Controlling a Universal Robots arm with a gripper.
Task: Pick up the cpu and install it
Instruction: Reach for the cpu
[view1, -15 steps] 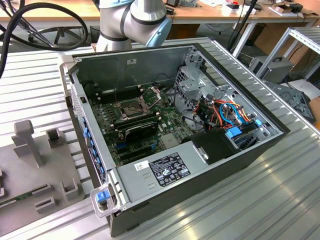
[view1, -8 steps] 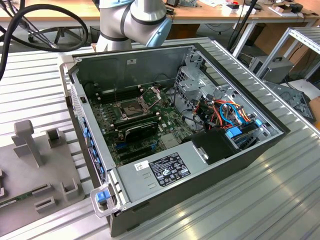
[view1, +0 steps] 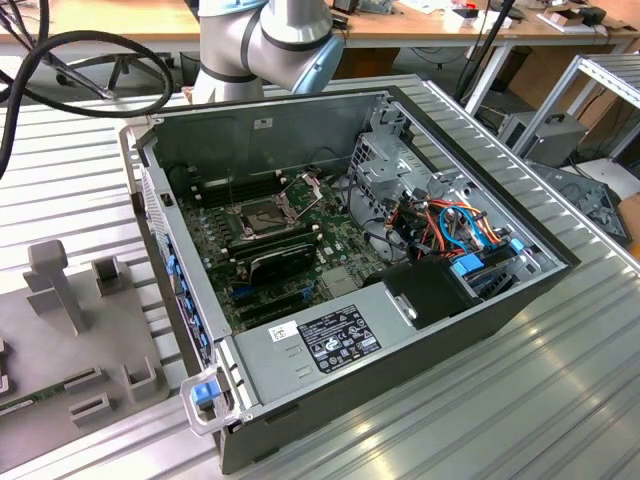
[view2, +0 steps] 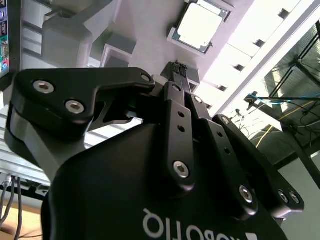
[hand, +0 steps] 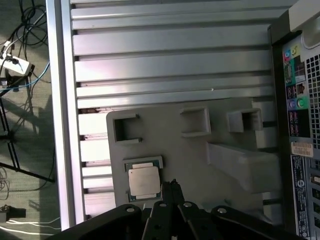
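the claw has its two black fingers drawn together at the tips with nothing between them, as seen in both wrist views. the cpu lies flat, pale face up, in a square holder on the grey fixture plate, just beside the claw's tips and free of them. the plate rests on the ribbed aluminium bench next to the open computer case. in the exterior view, the metal-framed socket sits on the green motherboard inside the case.
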